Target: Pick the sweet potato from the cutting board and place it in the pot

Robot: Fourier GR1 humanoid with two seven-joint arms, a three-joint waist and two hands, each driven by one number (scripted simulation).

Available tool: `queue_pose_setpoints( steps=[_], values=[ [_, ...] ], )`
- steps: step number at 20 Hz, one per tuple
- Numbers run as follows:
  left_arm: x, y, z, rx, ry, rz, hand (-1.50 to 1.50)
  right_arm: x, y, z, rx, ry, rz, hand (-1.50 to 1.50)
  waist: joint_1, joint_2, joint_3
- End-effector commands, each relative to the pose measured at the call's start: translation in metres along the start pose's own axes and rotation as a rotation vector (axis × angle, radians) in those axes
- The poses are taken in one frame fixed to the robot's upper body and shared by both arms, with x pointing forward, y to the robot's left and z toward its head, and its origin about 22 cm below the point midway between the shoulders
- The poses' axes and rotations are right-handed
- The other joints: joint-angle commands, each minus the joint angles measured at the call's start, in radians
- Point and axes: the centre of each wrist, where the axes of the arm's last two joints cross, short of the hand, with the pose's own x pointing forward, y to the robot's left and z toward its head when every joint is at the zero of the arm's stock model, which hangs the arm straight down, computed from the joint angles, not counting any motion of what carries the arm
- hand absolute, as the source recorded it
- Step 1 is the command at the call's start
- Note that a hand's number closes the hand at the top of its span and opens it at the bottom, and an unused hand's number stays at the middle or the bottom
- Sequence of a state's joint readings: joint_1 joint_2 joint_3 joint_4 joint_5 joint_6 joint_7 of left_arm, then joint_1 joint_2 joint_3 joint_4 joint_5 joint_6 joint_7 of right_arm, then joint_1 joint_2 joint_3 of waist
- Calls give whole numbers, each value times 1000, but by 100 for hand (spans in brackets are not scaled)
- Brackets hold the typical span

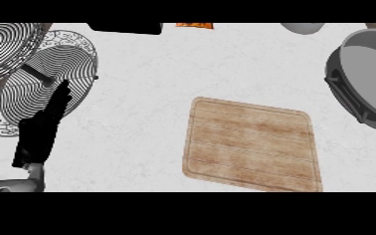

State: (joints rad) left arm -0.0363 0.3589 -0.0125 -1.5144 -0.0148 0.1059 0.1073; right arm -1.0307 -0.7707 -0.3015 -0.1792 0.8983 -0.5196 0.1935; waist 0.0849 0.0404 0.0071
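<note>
A bare wooden cutting board (252, 144) lies on the white counter, right of centre; no sweet potato shows on it or anywhere else in view. The grey pot (354, 74) sits at the right edge, partly cut off, and what shows of its inside holds nothing. My left hand (42, 127) rests at the lower left with fingers straight and pointing up, holding nothing. My right hand does not show.
A wire rack (44, 64) stands at the far left behind my left hand. Along the back edge are a black object (125, 27), an orange item (195, 25) and a grey bowl (303, 28).
</note>
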Motion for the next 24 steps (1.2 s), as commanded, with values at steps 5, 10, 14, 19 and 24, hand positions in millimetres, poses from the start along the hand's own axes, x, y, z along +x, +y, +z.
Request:
queue_pose_setpoints(
  steps=[5,10,14,19,24],
  values=[
    [6,0,-3,-15,-16,4,0,-10,3,0,49,39,-185,-150,20,11,4],
    [1,0,-3,-6,-2,-6,0,-16,9,4,18,0,-265,-150,8,6,3],
    [6,2,-2,16,-11,11,0,4,-9,-4,-146,-58,-487,-150,0,-3,5],
    [-3,16,-1,28,11,-4,0,-12,-9,-5,-196,-31,-704,-150,-20,-6,2],
    [-3,3,3,23,8,9,0,-18,-8,-6,-110,-24,-774,-150,-26,-16,-2]
  ],
)
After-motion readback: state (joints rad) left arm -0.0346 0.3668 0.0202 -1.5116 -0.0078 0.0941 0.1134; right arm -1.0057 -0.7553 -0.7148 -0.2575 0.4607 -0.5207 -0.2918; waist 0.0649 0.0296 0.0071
